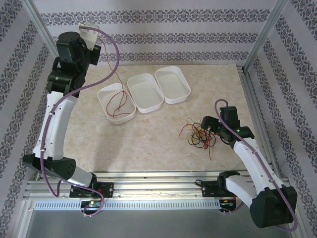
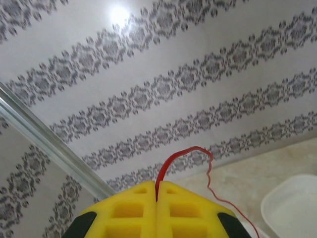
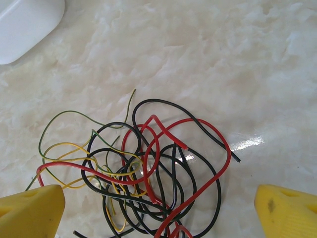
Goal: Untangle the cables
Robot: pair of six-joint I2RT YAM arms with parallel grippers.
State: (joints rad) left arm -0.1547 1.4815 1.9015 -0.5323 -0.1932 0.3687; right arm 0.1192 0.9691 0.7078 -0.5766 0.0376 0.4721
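Starting with the top view: the left gripper (image 1: 90,33) is way up by the back wall (image 1: 198,34), and a red cable (image 1: 117,101) hangs from it down into the left tray (image 1: 100,99). Looks like the loose end curls on the tray floor, but it's too thin there to say for sure it's just one strand. A middle tray (image 1: 146,91) and a right tray (image 1: 172,84) sit next to it in a row. Over on the right of the table (image 1: 148,144) there's the tangle (image 1: 197,135) of red, black and yellowish cables, with the right gripper (image 1: 208,126) right at its edge.

Left wrist view: the left gripper (image 2: 156,187) is clenched on the red cable (image 2: 171,157). The cable pops out between the yellow fingers (image 2: 124,213), arcs over and trails down to the right past a tray (image 2: 292,206).

Right wrist view: the right gripper (image 3: 158,198) is spread wide, grasping nothing, with a yellow finger (image 3: 34,213) in each bottom corner. The tangle (image 3: 148,168) lies on the table (image 3: 223,59) between and just ahead of them. Red, black, yellow and dark green strands all loop over each other. A tray corner (image 3: 25,25) sits top left, well apart from the tangle.
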